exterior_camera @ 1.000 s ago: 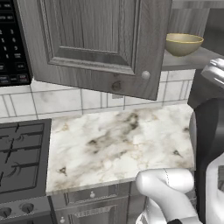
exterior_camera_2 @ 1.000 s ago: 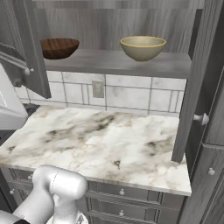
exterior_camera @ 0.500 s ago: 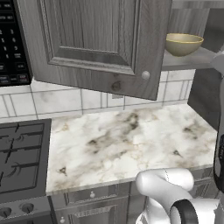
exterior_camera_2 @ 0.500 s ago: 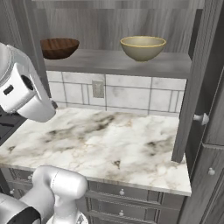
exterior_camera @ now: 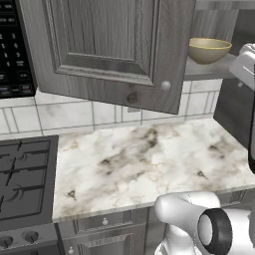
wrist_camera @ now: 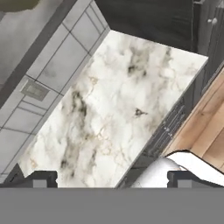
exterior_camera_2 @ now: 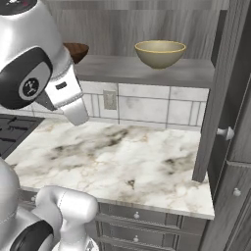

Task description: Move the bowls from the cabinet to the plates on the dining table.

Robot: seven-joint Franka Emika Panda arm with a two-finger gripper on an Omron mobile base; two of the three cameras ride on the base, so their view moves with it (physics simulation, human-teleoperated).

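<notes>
A glossy tan bowl [exterior_camera_2: 160, 53] stands on the open cabinet's shelf [exterior_camera_2: 147, 74]; the left base view shows this bowl [exterior_camera: 209, 50] past the edge of the open door [exterior_camera: 114, 50]. Further left on the shelf sits a dark brown bowl [exterior_camera_2: 78, 50], half hidden behind my arm [exterior_camera_2: 37, 63]. In the hand view my gripper [wrist_camera: 112, 179] is open and holds nothing, its fingertips [wrist_camera: 41, 179] wide apart above the marble worktop [wrist_camera: 109, 109]. A sliver of the tan bowl [wrist_camera: 15, 4] shows at that view's top left. The plates and the dining table are out of view.
A black stove [exterior_camera: 22, 174] lies left of the worktop, with a microwave [exterior_camera: 12, 55] above it. A second cabinet door [exterior_camera_2: 223, 93] stands open on the right. Grey drawers [exterior_camera_2: 147, 215] run under the worktop. A tiled wall with an outlet [exterior_camera_2: 110, 99] backs it.
My arm has swung up and across, and now rises large at the left of the right base view, covering part of the dark brown bowl. Both bowls stay put.
</notes>
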